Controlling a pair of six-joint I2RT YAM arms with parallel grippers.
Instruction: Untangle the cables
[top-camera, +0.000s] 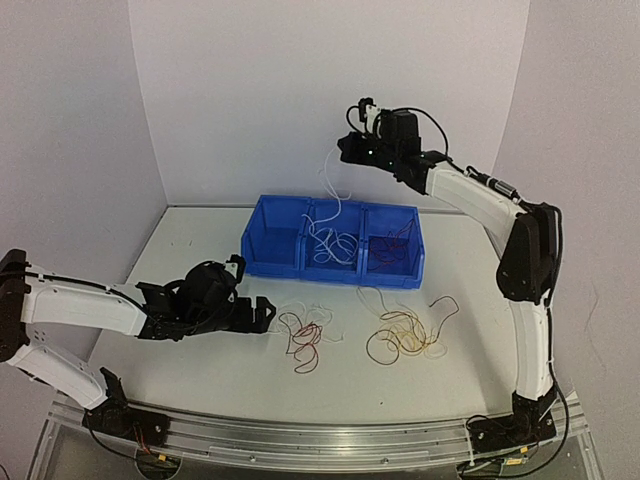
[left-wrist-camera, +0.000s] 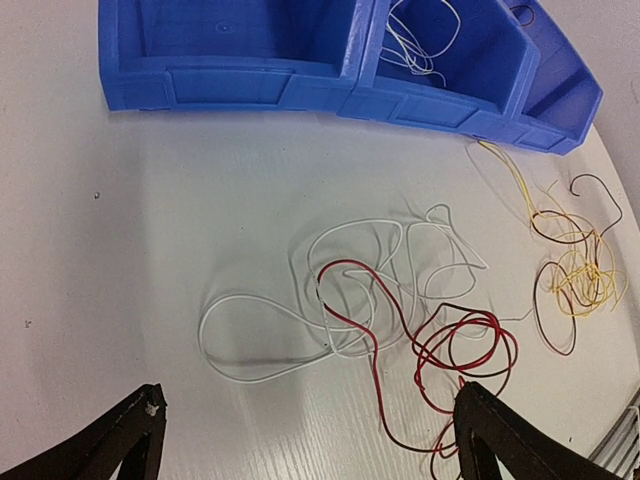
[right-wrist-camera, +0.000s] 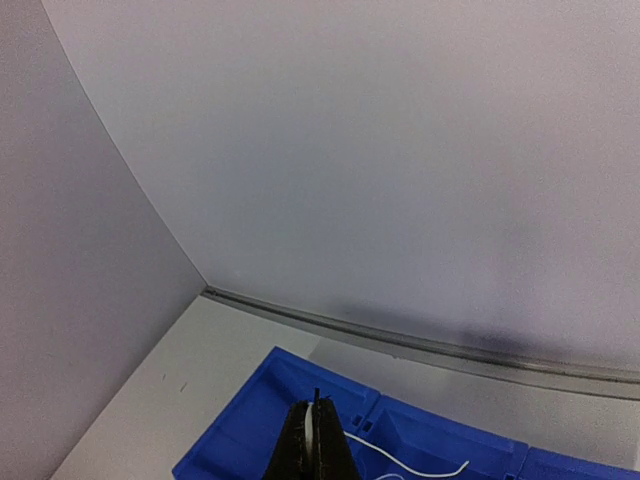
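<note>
Left tool spread wide, low; right tool clamped shut, raised high.

A white table stood in a plain alcove. Behind it rose a pale lilac back wall. A left wall and a right wall of the same colour flanked it. A metal rail ran along its near edge. Soft, even light fell on the table, leaving faint shadows.

bins: blue plastic, smooth, slight sheen. table: white, matt, faint grain texture. cables: smooth glossy-looking insulation, white, red, yellow. rail at near edge: bare brushed-looking metal. arm shells: white, smooth, semi-gloss. walls: matt, pale.
</note>
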